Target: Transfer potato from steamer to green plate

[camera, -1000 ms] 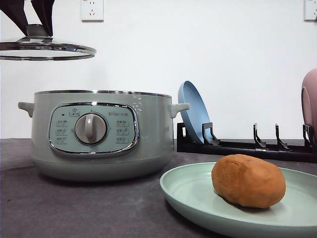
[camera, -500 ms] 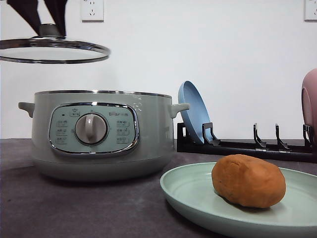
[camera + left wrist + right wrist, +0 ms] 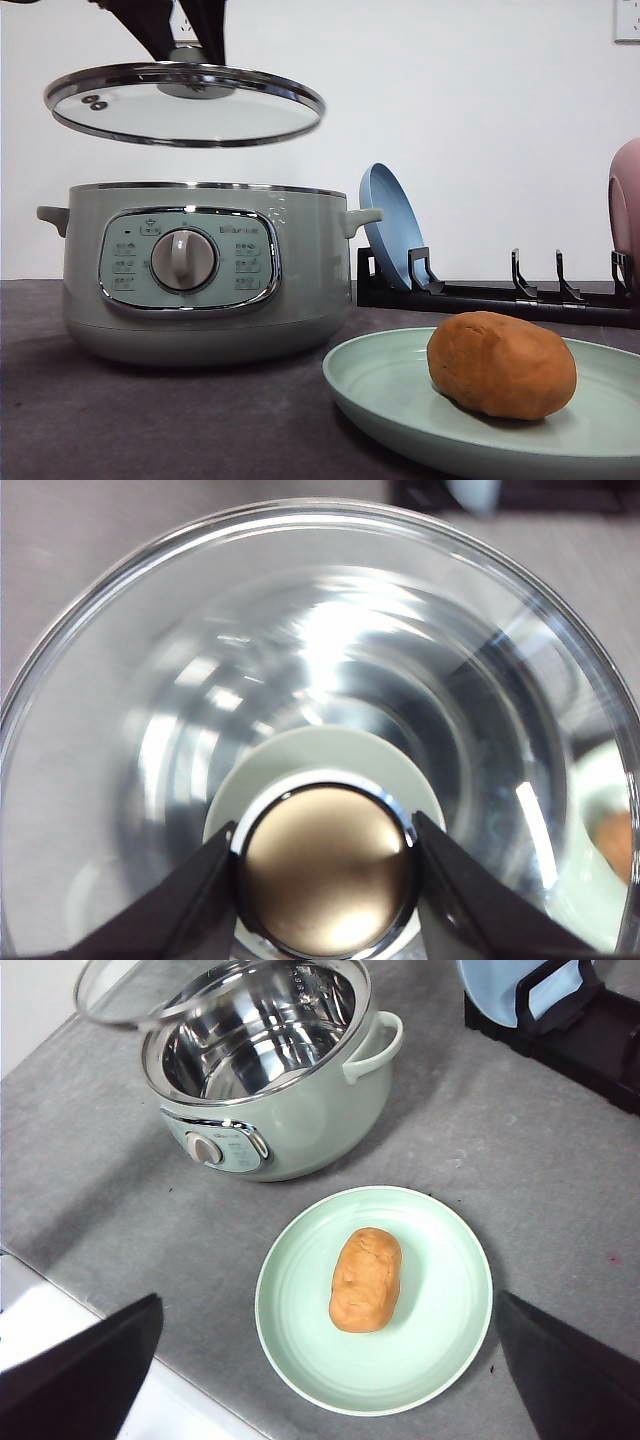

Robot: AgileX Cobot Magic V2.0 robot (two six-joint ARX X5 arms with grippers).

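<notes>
The glass lid [image 3: 185, 103] hangs over the steamer [image 3: 200, 270], part-blocking its open mouth from above. The potato [image 3: 501, 364] on the green plate [image 3: 380, 390] lies unobstructed from above; the plate rack [image 3: 500, 292] stands behind.

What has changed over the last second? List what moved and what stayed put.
The left tool, shut on the knob of the glass lid, has carried the lid rightward until it hangs over the open steamer. Nothing was let go. The potato on the green plate, the steamer and the blue plate in the rack stayed as they were.
</notes>
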